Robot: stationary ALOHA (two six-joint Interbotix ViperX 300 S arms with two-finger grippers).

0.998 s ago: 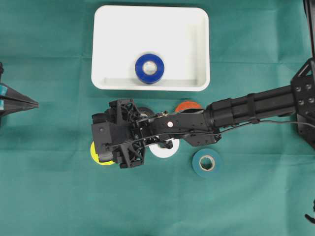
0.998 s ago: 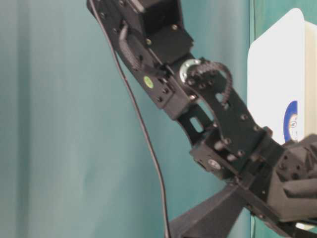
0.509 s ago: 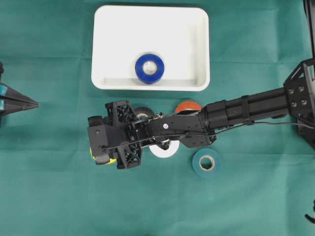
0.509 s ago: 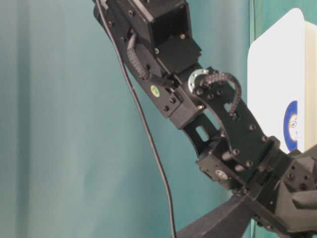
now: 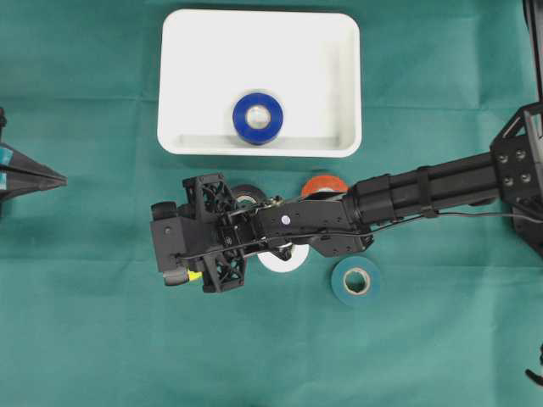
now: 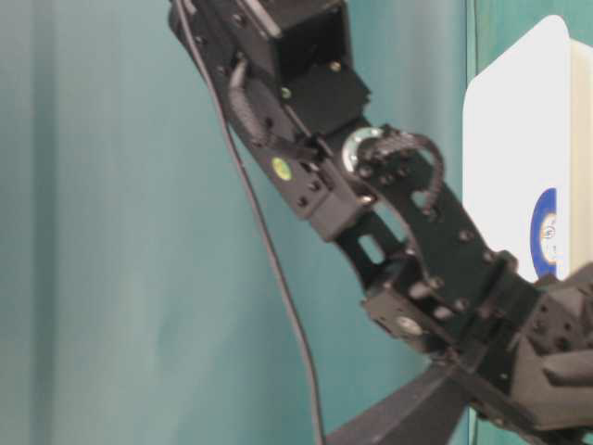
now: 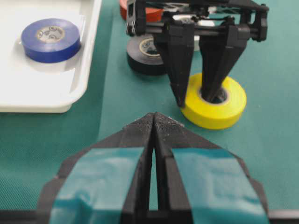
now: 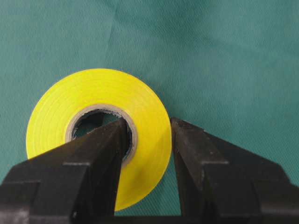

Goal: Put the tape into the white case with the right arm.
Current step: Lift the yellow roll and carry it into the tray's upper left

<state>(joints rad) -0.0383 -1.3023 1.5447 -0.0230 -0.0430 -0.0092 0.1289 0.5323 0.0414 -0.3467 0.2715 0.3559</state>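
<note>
Two tapered black fingers (image 8: 100,154) astride glossy yellow tape ring's (image 8: 100,95) wall

You are not getting any readable text, brand, number or sign in these views. The blue tape roll (image 7: 50,39) lying in the white case (image 7: 56,95) is showing a pale core label with faint dark marks, but they are coming through too small and blurred to make out. The black tape roll (image 7: 145,56) is showing the same kind of printed core, equally illegible. On the right arm (image 6: 371,222), in the table-level view, you are seeing a small round yellow-green sticker (image 6: 277,168); whatever it is carrying is not resolving into letters or digits.
</note>
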